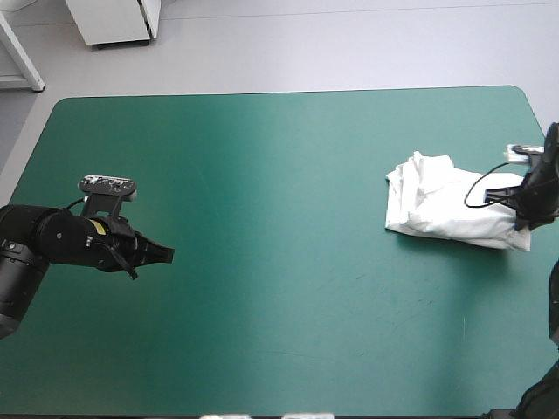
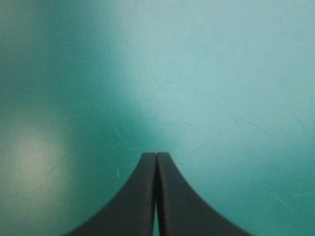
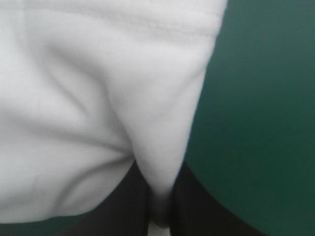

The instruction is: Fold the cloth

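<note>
The white T-shirt [image 1: 445, 205] lies as a folded bundle near the table's right edge. My right gripper [image 1: 522, 218] sits at the bundle's right end, shut on the T-shirt; in the right wrist view a fold of the T-shirt [image 3: 98, 113] is pinched between the black fingers [image 3: 197, 206] of the right gripper [image 3: 160, 216]. My left gripper [image 1: 164, 253] hovers over the bare teal-green cover at the left side, far from the T-shirt. In the left wrist view the left gripper [image 2: 156, 157] is shut, its fingers meeting in one arch with nothing between them.
The teal-green cover [image 1: 279, 175] stretches wide between the two arms. The table's right edge [image 1: 546, 131] runs close beside the bundle and my right arm.
</note>
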`<state>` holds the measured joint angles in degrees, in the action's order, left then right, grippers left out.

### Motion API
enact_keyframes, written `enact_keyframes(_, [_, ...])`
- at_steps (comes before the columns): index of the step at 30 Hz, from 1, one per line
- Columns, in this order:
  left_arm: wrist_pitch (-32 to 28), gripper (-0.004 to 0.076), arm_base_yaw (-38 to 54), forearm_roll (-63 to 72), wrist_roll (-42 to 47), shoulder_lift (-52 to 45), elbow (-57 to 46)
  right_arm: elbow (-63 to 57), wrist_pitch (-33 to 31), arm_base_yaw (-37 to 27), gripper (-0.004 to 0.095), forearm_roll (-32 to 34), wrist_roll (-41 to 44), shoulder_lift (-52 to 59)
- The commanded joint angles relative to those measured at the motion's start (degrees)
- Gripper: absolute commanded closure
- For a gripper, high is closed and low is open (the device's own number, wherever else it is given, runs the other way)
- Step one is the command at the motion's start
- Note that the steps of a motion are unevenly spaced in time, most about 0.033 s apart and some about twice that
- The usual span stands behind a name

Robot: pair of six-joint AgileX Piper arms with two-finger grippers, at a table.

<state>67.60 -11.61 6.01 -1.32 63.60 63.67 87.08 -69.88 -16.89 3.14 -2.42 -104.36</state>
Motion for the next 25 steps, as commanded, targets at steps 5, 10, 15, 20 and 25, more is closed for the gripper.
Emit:
enact_keyframes(5, [-1.6, 0.0733, 0.2, 1.1, 0.0, -1.2, 1.2, 1.3, 1.8, -7.0, 0.0925, 1.5, 0.5, 3.3])
enact_keyframes(10, [-1.7, 0.0733, 0.2, 1.1, 0.0, -1.2, 1.2, 1.3, 2.1, -7.0, 0.0922, 1.3, 1.1, 3.0])
enact_keyframes(15, [-1.7, 0.0733, 0.2, 1.1, 0.0, -1.2, 1.2, 1.3, 0.2, -7.0, 0.0735, -0.5, 1.7, 3.0])
enact_keyframes(20, [-1.1, 0.0733, 0.2, 1.1, 0.0, -1.2, 1.2, 1.3, -1.7, -7.0, 0.0350, -1.4, 4.1, 3.9])
enact_keyframes(25, [-0.4, 0.0733, 0.2, 1.0, 0.0, -1.5, 1.4, 1.3, -1.7, -7.0, 0.0367, 2.4, 5.0, 11.0])
